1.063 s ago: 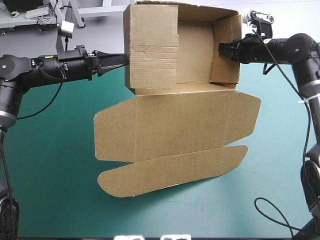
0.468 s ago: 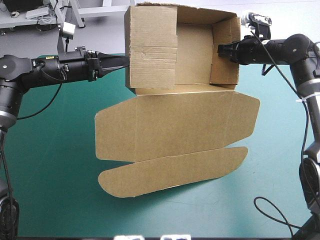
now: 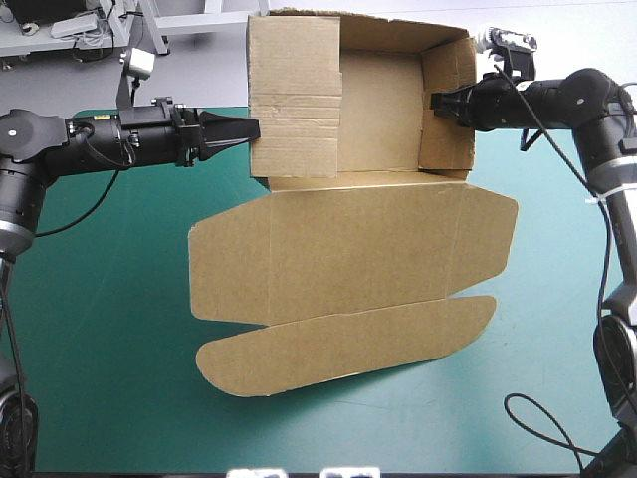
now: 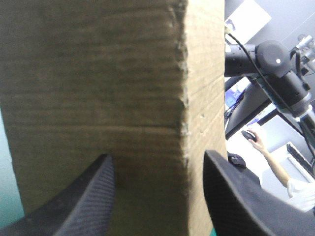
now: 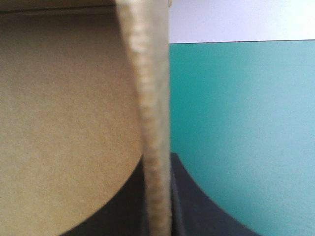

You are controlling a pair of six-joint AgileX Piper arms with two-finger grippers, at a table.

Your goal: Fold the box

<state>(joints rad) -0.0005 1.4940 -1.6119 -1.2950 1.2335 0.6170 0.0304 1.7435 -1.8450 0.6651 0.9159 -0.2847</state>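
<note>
The box [image 3: 348, 259] is matt, ribbed brown board, rough at cut edges; the teal-green cover [image 3: 100, 329] looks smooth.

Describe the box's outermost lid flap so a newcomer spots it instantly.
On the teal-green cover the brown box has its tray at the far edge and its lid lying flat toward the robot. The flap is the long strip at the lid's nearest edge, the only panel rounded at both ends.
</note>
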